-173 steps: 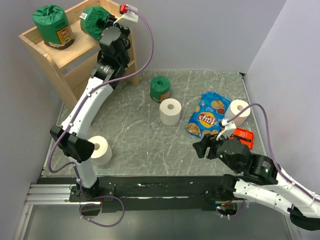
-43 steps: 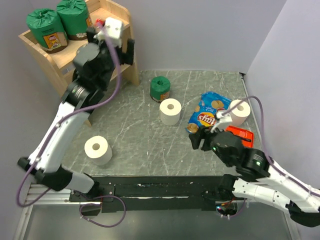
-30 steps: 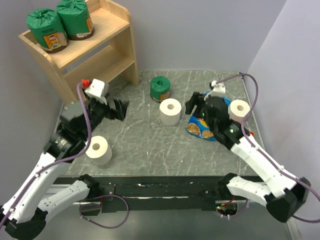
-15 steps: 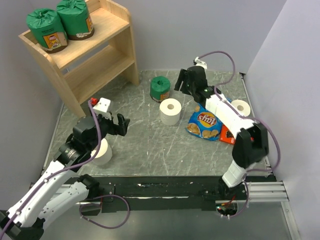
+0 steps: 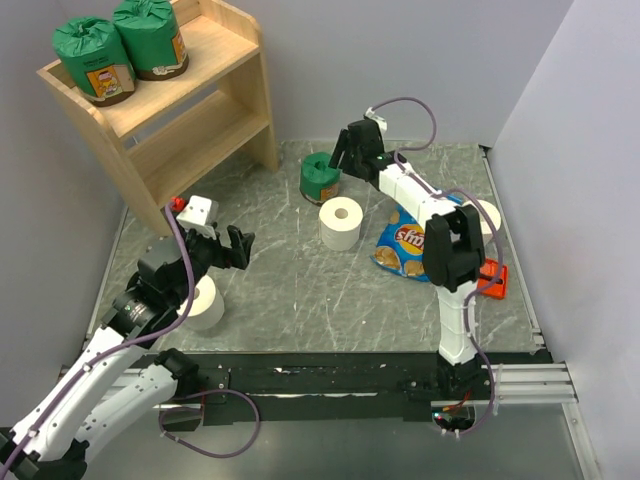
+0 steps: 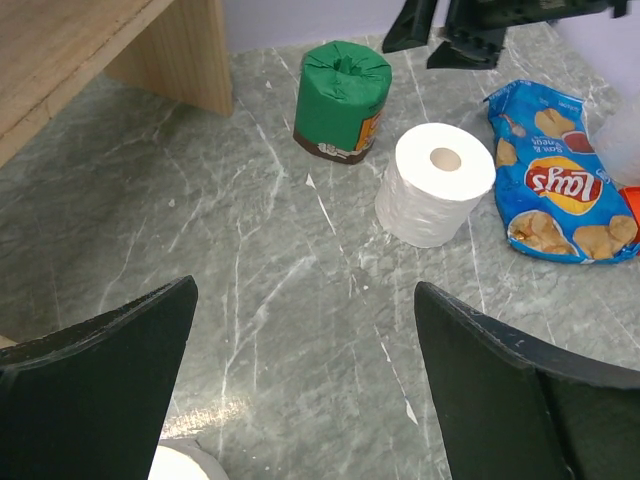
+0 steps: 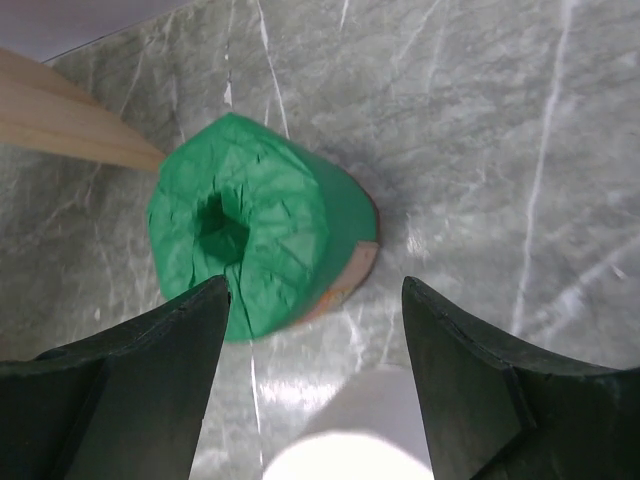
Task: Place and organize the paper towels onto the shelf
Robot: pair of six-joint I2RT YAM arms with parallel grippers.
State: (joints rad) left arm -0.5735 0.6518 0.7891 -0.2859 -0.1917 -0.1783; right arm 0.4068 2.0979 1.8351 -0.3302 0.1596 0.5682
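The wooden shelf [image 5: 215,70] stands at the far left with two green-wrapped paper towels [image 5: 93,55] [image 5: 150,38] on its top tier. A third green roll [image 5: 320,180] [image 6: 342,100] [image 7: 255,235] stands on the table, and my right gripper [image 5: 345,155] [image 7: 315,285] hovers open just above it, slightly to its right. A bare white roll [image 5: 341,223] [image 6: 435,185] stands nearby. My left gripper [image 5: 240,250] [image 6: 305,290] hangs open and empty over the table beside another white roll [image 5: 203,303]. A further white roll [image 5: 489,215] is partly hidden behind the right arm.
A blue chips bag [image 5: 405,240] [image 6: 555,190] lies right of the middle white roll. A flat red packet [image 5: 492,280] sits near the right edge. Walls close in the table at the back, left and right.
The left arm came down from the shelf top, leaving the second green roll there, and now sits low at the near left. The right arm swung from the near right to the green roll.
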